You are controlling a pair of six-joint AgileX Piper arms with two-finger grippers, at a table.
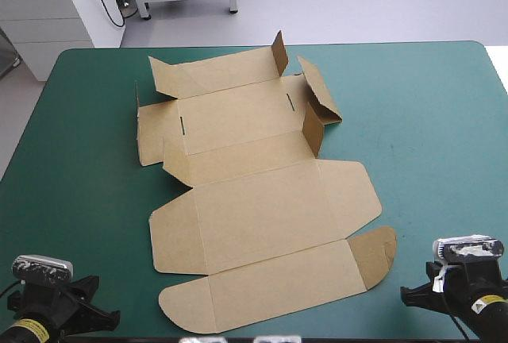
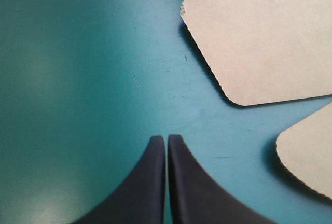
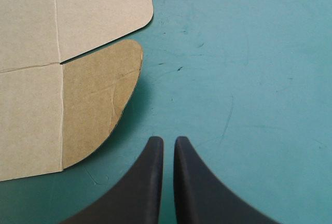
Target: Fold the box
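Broadly flat, the brown box (image 1: 262,192) lies as a cut sheet on the middle of the table. Its long axis runs from the near edge toward the far edge, leaning a little to the left as it goes away from the robot. The far end is partly raised: two small side flaps (image 1: 313,130) stand up there and a third (image 1: 319,89) tilts outward. The near end stays flat and ends in rounded tabs. One rounded tab (image 3: 98,105), at the near right corner, lifts slightly off the surface and casts a shadow. Two short slots (image 1: 182,125) are cut in the panel toward the far end.

Around the sheet the teal-green cover (image 1: 429,121) is bare, marked with fine scratches (image 3: 228,120).

The left gripper (image 2: 166,138) sits near the table's near left corner, its black fingers pressed together on nothing, with the box's rounded corners ahead and to its side. The right gripper (image 3: 168,140), near the near right corner, is likewise closed and empty, just beside the lifted tab without touching it.
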